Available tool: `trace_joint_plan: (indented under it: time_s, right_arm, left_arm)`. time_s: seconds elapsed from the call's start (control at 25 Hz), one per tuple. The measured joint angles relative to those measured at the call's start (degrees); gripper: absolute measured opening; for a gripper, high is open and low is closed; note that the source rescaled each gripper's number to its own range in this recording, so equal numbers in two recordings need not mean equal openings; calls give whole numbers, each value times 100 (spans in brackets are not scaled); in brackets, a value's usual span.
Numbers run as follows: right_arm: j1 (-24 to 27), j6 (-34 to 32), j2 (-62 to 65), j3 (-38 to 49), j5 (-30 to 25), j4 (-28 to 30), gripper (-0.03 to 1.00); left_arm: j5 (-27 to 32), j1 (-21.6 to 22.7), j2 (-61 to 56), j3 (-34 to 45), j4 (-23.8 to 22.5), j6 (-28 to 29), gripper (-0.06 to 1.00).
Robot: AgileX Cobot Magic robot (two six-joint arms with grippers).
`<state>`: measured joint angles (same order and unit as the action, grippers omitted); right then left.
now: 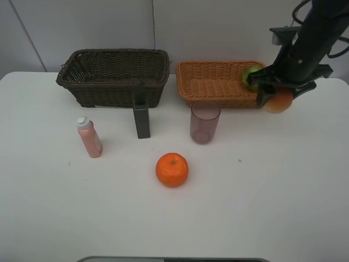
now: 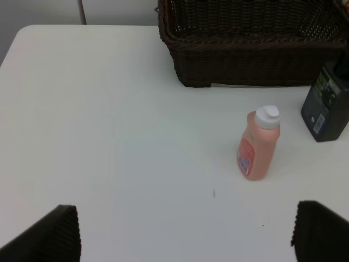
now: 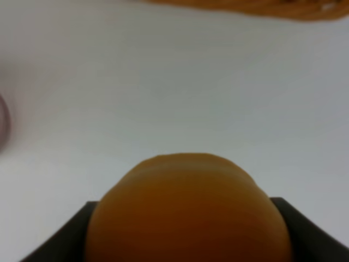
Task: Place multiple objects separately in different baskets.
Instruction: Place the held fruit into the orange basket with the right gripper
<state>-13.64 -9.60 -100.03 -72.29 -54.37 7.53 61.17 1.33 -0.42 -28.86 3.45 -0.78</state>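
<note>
Fruit (image 1: 279, 103), red-orange and round, pinched in the right claw (image 1: 281, 94)

Smooth-skinned, the fruit sits between the right claw's two black fingers (image 3: 60, 243). They stand partly apart and press its sides. In the wrist view its domed top fills the gap between them. It is held by the front right corner of the light orange-tan wicker basket (image 1: 212, 82), over the white table (image 1: 262, 207); it is clear of the tabletop. That basket is shallow, rectangular and tightly woven, with a flared rim. A green oval fruit (image 1: 250, 76) lies at its right end, partly hidden behind the claw.

To the tan basket's left stands the dark brown wicker basket (image 1: 117, 90), deeper and coarser in weave. In front of the baskets, all upright and apart from one another, are three things:
- a translucent pinkish cylindrical cup (image 1: 205, 123)
- a dark rectangular bottle (image 1: 142, 121) with a label, close to the brown basket's front
- a pink bottle with a white cap (image 1: 90, 137), rounded at the shoulder

Nearer the table's front edge rests a glossy, dimpled orange (image 1: 172, 170).

The left claw (image 2: 185, 234) is spread wide and holds nothing, its black fingertips above bare table short of the pink bottle.
</note>
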Motion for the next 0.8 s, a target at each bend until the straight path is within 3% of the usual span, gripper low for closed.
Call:
trace_joint_plan:
  time_s: [0.44, 0.8]
  right_arm:
    - [-351, 247, -1521, -2062, 220, 30, 57]
    - [-384, 259, -2300, -2566, 1463, 22, 57]
  left_arm:
    - [0, 0, 0, 0, 0, 0, 100]
    - [0, 0, 0, 0, 0, 0, 100]
